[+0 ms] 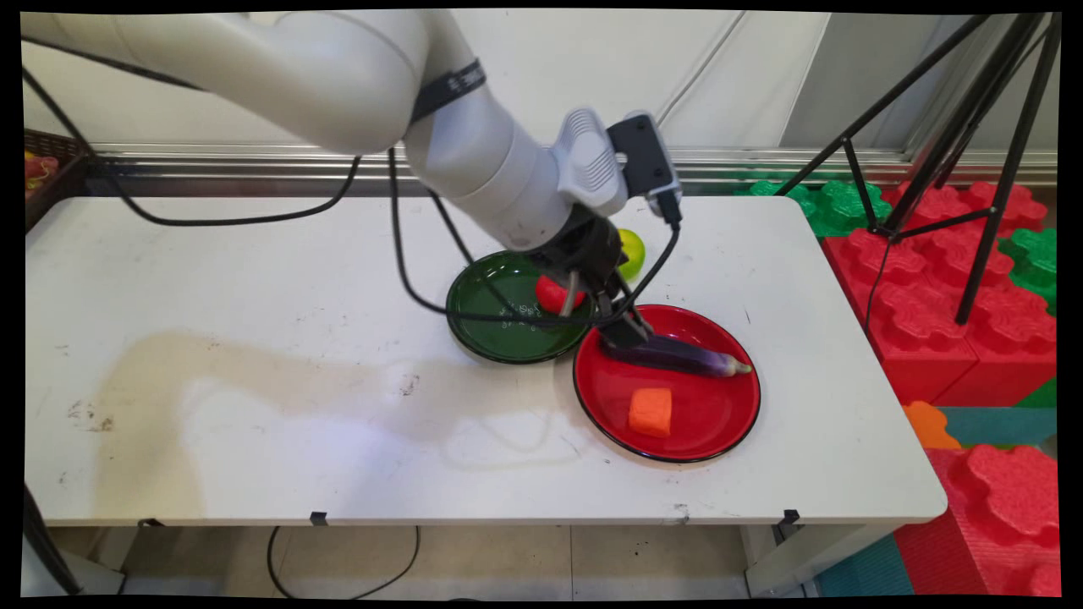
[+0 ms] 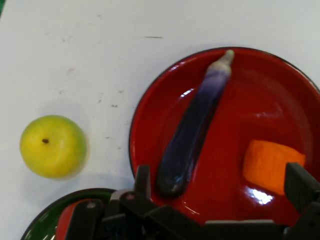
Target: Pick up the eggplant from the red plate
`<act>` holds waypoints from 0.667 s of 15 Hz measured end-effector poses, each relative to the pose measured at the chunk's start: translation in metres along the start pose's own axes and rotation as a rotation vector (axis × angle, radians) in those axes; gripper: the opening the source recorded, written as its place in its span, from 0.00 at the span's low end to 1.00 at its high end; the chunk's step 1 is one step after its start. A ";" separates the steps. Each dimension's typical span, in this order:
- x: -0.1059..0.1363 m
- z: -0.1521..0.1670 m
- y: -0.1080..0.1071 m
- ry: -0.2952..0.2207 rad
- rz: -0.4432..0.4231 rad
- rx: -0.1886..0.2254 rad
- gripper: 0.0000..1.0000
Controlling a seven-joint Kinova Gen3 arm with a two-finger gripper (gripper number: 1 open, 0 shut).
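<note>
The black two-finger tool (image 1: 622, 326), fingers spread open, sits over the long purple eggplant (image 2: 192, 132) lying on the round red plate (image 2: 280, 85) beside an orange block (image 2: 272, 165), near the worktop's right edge.

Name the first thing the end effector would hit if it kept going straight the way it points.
Probably the purple eggplant on the red plate; the end effector points at its dark end, though depth is unclear.
</note>
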 end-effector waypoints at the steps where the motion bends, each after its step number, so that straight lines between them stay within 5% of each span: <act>1: 0.002 0.001 -0.001 -0.004 -0.002 0.002 1.00; 10: 0.022 0.046 -0.012 -0.084 -0.004 -0.003 1.00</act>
